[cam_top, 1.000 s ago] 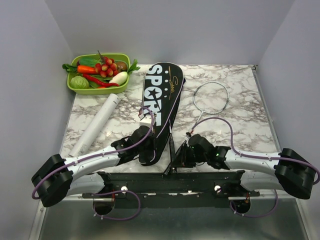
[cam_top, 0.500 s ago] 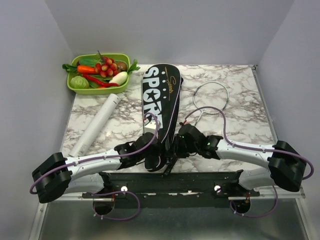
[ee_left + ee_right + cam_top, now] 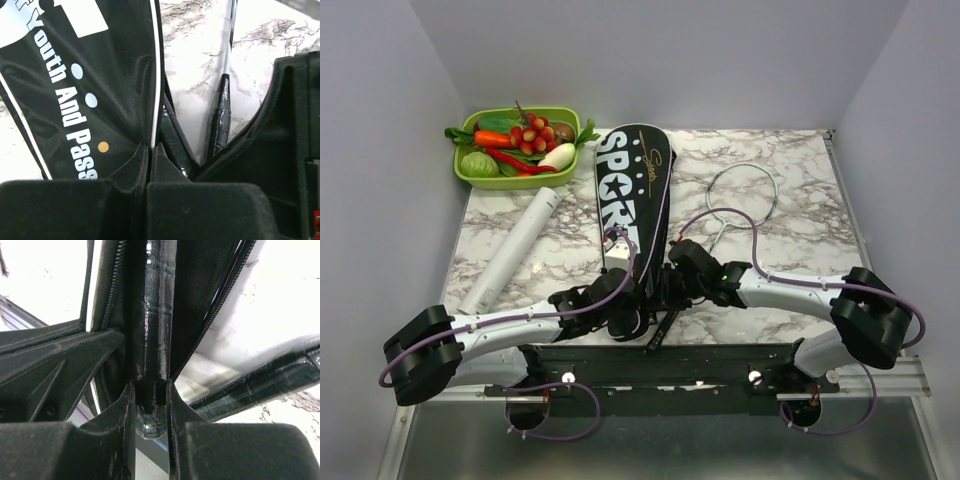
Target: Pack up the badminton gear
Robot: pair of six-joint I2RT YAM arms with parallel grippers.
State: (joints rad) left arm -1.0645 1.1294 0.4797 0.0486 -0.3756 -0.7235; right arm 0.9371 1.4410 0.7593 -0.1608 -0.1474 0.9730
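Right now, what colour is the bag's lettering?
White, on the black bag; clearest in the left wrist view.

black SPORT bag: flat, mid-table, unzipped | racket handle: in bag mouth | silver racket: right | white tube: left

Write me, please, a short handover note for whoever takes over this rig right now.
Left hand: shut on the edge of the black bag at its near, unzipped end.
Right hand: shut on the handle of one racket, which lies in the bag's zip opening; its head is hidden.
Second racket: loose on the table, right of the bag.
White tube: on the table left of the bag, untouched.
Done: first racket apparently partly in.
Left: seat it, add the second racket, zip the bag, deal with the tube.
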